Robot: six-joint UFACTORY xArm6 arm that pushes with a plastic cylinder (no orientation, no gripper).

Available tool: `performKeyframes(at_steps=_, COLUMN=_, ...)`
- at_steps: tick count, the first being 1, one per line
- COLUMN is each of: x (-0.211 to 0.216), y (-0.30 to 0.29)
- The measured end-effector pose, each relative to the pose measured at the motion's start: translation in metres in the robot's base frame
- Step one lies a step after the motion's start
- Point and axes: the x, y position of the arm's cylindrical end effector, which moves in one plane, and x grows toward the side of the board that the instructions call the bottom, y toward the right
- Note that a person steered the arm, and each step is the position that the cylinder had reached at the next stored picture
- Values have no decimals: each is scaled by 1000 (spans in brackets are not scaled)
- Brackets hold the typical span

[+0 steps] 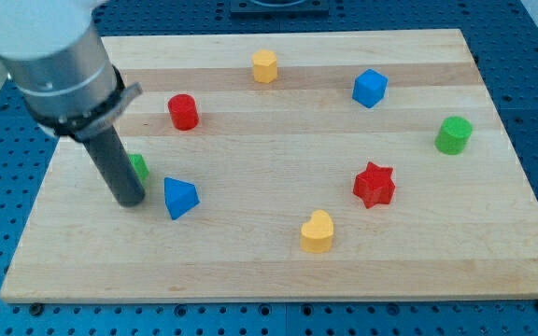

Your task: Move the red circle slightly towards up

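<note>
The red circle [183, 111], a short red cylinder, stands on the wooden board [278, 252] at the upper left. My tip [129, 201] rests on the board well below and to the left of it, apart from it. A small green block [138, 167], partly hidden behind the rod, sits just right of the rod. A blue triangular block [179, 197] lies close to the right of my tip.
A yellow hexagonal block [265, 66] is at the top middle, a blue cube [369, 88] at the upper right, a green cylinder [453, 134] at the right. A red star [375, 184] and a yellow heart [317, 231] lie lower, right of centre.
</note>
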Motion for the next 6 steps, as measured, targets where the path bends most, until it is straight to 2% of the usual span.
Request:
performKeyframes(at_steps=2, x=-49, y=-6)
performKeyframes(at_steps=3, x=-58, y=-16)
performKeyframes(at_steps=4, x=-60, y=41)
performKeyframes(at_steps=6, x=-152, y=26)
